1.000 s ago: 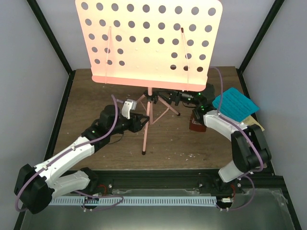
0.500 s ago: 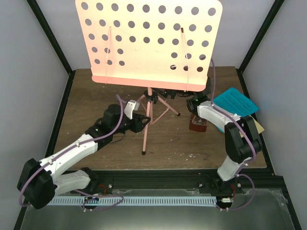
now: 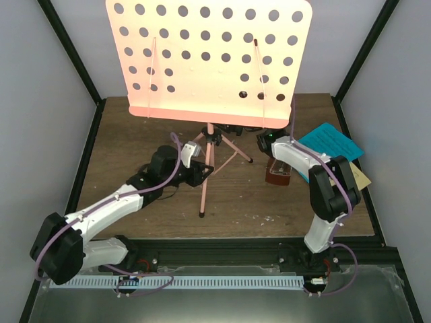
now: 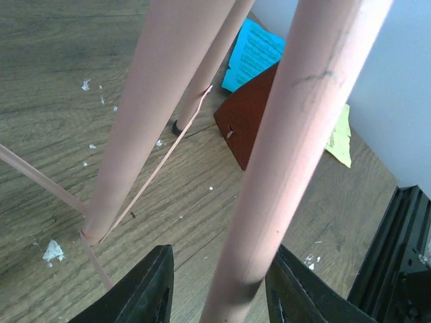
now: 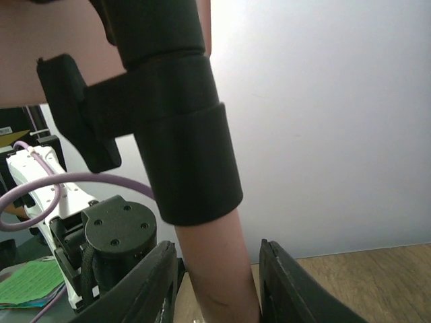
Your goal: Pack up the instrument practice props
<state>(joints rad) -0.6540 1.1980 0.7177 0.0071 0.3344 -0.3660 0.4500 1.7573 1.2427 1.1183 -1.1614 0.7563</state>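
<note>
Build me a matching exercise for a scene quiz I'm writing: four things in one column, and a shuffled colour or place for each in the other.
1. stand desk
2. sheet-music page
3. metronome
4. left gripper

A. reddish-brown
B. astride a pink stand tube
C. pink, dotted with holes
D. blue, lying at the far right

Pairs: 1-C, 2-D, 3-A, 4-B

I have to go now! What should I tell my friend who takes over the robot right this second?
Left end effector: open, straddling a low pink tube of the music stand, not clamped.
Right end effector: around the stand's pole under a black collar; grip unclear.
Metronome and sheet-music pages: on the table, right of the stand.
Done: nothing packed. Left: fold stand, pack all.
</note>
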